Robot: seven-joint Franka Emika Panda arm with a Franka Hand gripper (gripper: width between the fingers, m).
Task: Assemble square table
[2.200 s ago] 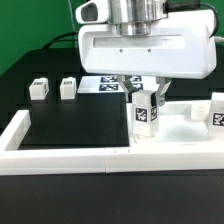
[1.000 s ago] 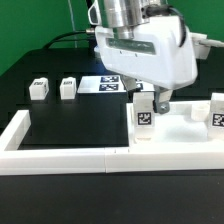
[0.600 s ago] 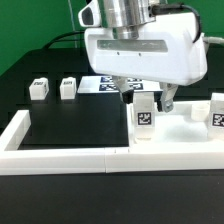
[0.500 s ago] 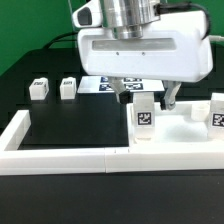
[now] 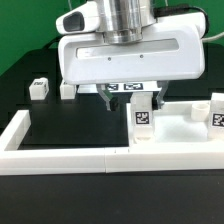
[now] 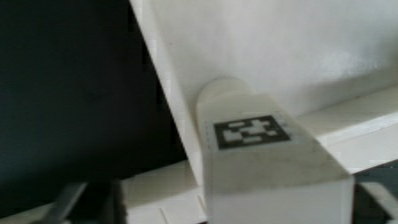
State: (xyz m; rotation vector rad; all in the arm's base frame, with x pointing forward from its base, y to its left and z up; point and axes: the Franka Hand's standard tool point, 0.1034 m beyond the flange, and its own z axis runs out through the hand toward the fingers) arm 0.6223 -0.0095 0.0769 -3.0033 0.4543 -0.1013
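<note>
The square table's white slab (image 5: 186,136) lies at the exterior view's right, inside the fence. One white tagged leg (image 5: 145,116) stands upright on its near left corner. My gripper (image 5: 134,98) hangs just over that leg, open, one finger (image 5: 108,97) well clear on the left and the other close by on the right. In the wrist view the leg (image 6: 258,140) rises between the dark fingertips (image 6: 64,205), with the slab (image 6: 267,50) behind it. Another leg (image 5: 217,111) stands at the slab's right edge. Two loose legs (image 5: 40,88) sit far left; the second is half hidden behind the hand.
Long white bars form a low fence (image 5: 60,156) along the front and left of the black mat (image 5: 70,125). The marker board (image 5: 130,88) lies behind, mostly covered by the hand.
The hand has turned from a tilt to square and shifted toward the exterior view's left. The upright leg has stayed in place.
</note>
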